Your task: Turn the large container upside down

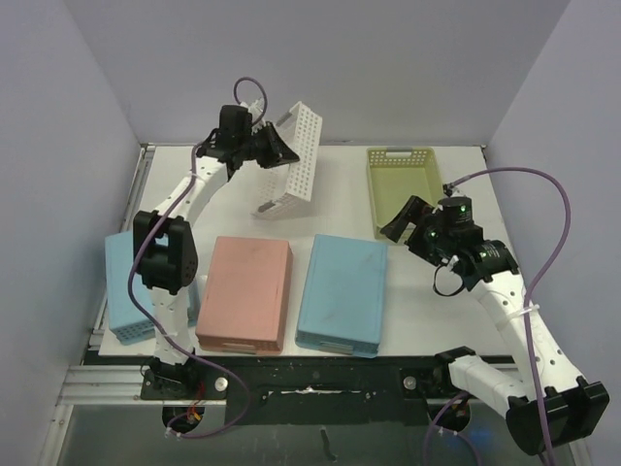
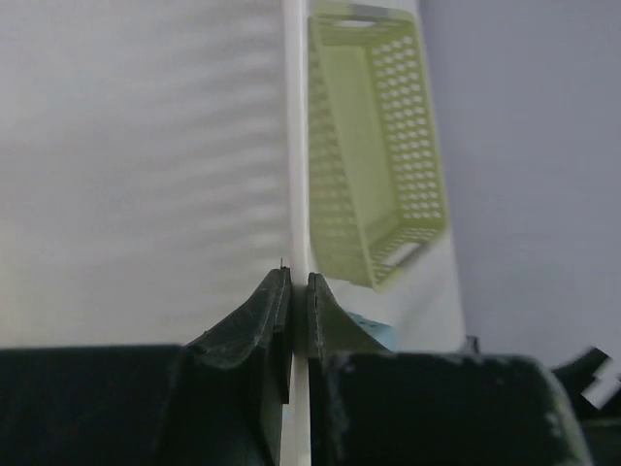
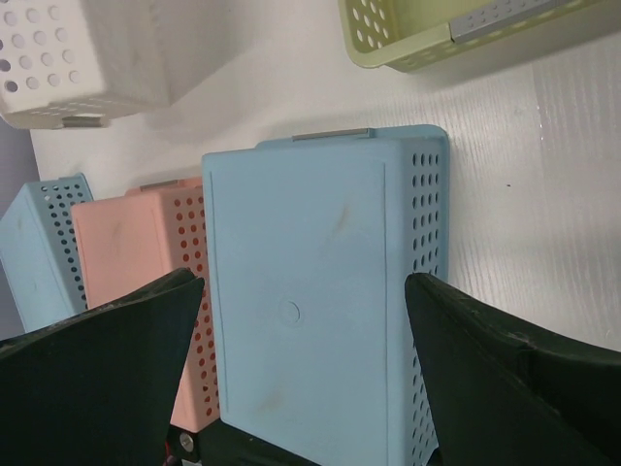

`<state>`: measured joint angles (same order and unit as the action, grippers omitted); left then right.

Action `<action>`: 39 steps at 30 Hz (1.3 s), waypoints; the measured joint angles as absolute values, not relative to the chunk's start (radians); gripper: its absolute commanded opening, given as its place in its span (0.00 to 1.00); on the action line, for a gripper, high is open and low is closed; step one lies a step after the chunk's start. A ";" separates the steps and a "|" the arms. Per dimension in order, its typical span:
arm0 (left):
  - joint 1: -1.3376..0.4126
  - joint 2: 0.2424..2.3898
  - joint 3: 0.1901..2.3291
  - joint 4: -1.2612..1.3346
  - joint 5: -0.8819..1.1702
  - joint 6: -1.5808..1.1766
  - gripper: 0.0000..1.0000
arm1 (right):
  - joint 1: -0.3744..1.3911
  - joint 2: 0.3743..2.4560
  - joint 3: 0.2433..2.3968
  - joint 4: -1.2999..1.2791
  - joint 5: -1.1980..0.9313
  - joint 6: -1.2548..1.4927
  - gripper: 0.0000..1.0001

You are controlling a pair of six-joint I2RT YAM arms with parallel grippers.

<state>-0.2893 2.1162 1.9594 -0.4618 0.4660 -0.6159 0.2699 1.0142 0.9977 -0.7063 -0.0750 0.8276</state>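
The white perforated container (image 1: pixel 296 160) is tipped up on its long side at the back of the table, its lower edge resting on the surface. My left gripper (image 1: pixel 275 146) is shut on its upper rim; in the left wrist view the thin white wall (image 2: pixel 299 194) runs between my closed fingers (image 2: pixel 299 282). The container also shows in the right wrist view (image 3: pixel 87 49). My right gripper (image 1: pixel 403 225) is open and empty, hovering above the right side of the table, with the blue container (image 3: pixel 310 291) seen between its fingers (image 3: pixel 303 286).
A green basket (image 1: pixel 406 184) sits open side up at the back right. Three containers lie upside down along the front: light blue (image 1: pixel 126 286) at the left, pink (image 1: pixel 245 291), and blue (image 1: pixel 343 291). Grey walls enclose the table.
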 measured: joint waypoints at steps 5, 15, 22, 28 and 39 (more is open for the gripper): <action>-0.289 2.017 1.678 0.075 0.710 -0.980 0.00 | 0.270 0.965 0.997 -0.721 -0.063 0.835 0.89; -0.272 2.191 1.397 1.083 0.835 -1.774 0.00 | 0.270 0.931 0.997 -0.754 -0.043 0.846 0.89; -0.216 2.219 1.278 1.263 0.850 -1.928 0.00 | 0.270 0.925 0.997 -0.764 -0.036 0.847 0.89; -0.133 2.241 1.164 1.435 0.849 -2.009 0.02 | 0.270 0.927 0.979 -0.762 -0.036 0.850 0.89; 0.084 2.238 0.970 1.518 0.905 -2.000 0.67 | 0.270 0.966 0.974 -0.756 -0.038 0.850 0.89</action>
